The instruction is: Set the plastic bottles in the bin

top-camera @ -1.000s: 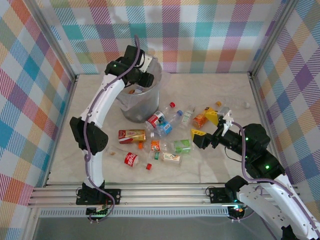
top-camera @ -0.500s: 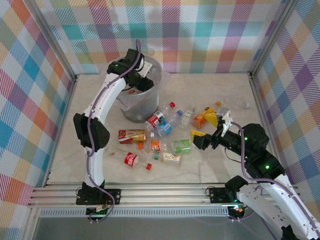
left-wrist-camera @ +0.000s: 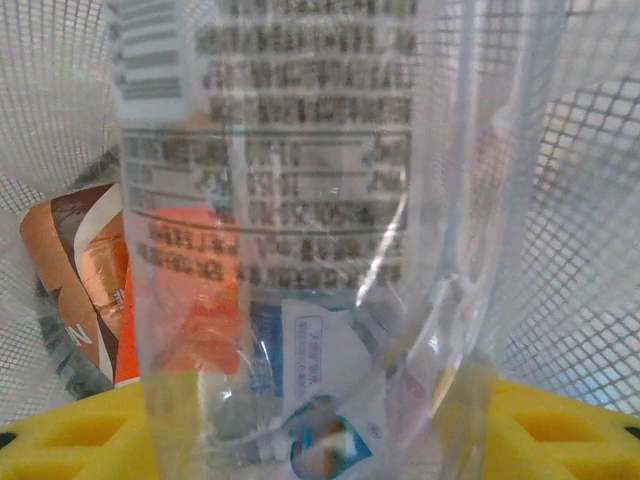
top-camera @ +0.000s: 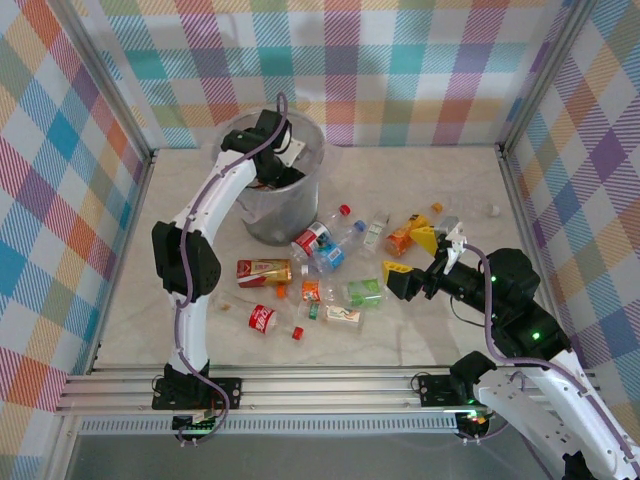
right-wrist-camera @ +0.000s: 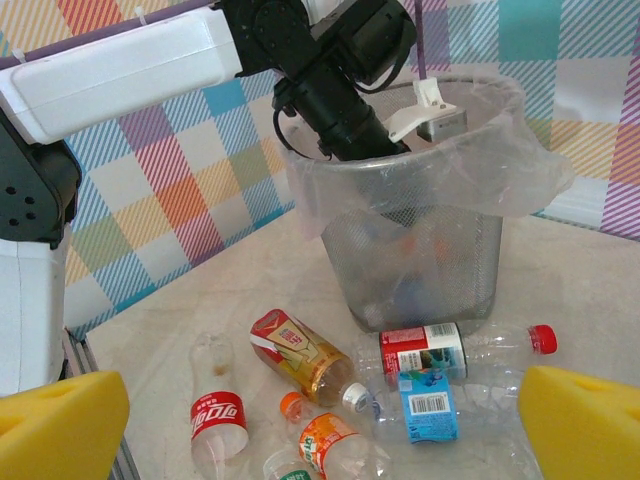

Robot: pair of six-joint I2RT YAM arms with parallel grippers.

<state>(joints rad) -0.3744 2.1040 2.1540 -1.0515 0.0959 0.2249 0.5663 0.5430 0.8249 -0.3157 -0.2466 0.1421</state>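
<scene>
a round mesh bin (top-camera: 280,215) with a clear bag liner (right-wrist-camera: 520,150) stands at the back left of a pale marbled surface (top-camera: 450,185). inside it, a bottle with a brown and orange label (left-wrist-camera: 85,270) lies against the mesh. a blue and white label shows nearer the middle.

the left arm bends over the rim, and the left end effector (left-wrist-camera: 320,430) is down inside the bin. a clear bottle (left-wrist-camera: 300,200) with printed text sits between its yellow pads (left-wrist-camera: 70,430). whether the pads grip it or stand free cannot be told.

walls of pastel plaid cloth (top-camera: 400,60) close in the surface on three sides, with a metal rail (top-camera: 320,385) along the near edge.

roughly ten plastic bottles (top-camera: 335,252) lie scattered on the surface just in front and right of the bin. among them are a red-labelled bottle (top-camera: 263,318), a green-labelled bottle (top-camera: 365,292) and an orange-labelled bottle (top-camera: 400,240).

the right end effector (top-camera: 410,253) is spread wide and holds nothing. it hovers at the right edge of the scatter, just beside the orange-labelled bottle and well apart from the bin.
</scene>
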